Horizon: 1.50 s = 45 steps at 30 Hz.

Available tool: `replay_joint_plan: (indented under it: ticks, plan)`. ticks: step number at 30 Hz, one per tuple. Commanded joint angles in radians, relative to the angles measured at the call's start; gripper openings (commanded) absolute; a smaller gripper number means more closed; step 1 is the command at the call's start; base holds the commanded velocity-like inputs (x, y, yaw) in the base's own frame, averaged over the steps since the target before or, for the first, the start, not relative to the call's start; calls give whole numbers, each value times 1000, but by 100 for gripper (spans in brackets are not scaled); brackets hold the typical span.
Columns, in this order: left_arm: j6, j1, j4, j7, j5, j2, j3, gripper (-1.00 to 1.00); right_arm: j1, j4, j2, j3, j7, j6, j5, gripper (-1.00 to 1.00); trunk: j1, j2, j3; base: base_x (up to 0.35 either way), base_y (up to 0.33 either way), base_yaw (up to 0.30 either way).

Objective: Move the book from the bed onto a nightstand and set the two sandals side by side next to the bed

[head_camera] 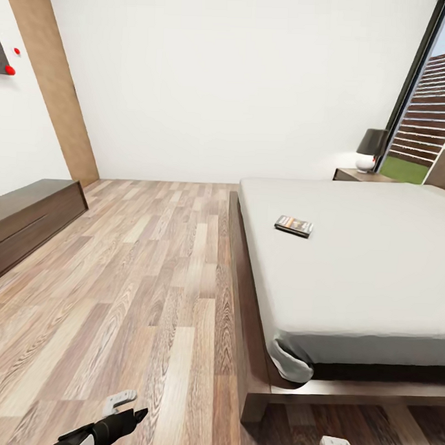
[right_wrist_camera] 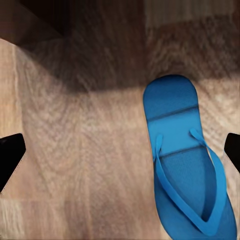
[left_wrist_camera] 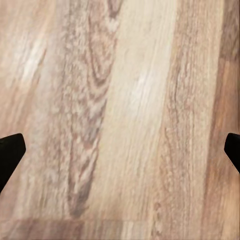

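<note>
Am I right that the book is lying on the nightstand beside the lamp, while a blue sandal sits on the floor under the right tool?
Not quite: the book lies on the bed's mattress, as the head view shows, apart from the nightstand with the lamp. The rest holds: the sandal lies on the wood floor between the open fingers of the right tool.

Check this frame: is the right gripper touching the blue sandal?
Apart. In the right wrist view both fingertips sit wide at the frame edges, with bare floor between them and the sandal.
</note>
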Motion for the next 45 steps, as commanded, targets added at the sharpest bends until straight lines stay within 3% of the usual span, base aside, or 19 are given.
replay_joint_plan:
  ticks: [1, 6, 45]
  plan:
    - [6, 0, -1, -2, 9, -3, -3, 100, 0, 0, 0, -8, 6, 4, -7, 100, -1, 0, 3, 0, 0, 0]
    - [6, 0, -1, -2, 9, -9, -3, 100, 0, 0, 0, -8, 6, 4, -7, 100, -3, 2, 22, 0, 0, 0]
    - [6, 0, -1, -2, 9, -10, -2, 100, 0, 0, -1, -8, 6, 4, -7, 100, -153, 275, 145, 0, 0, 0]
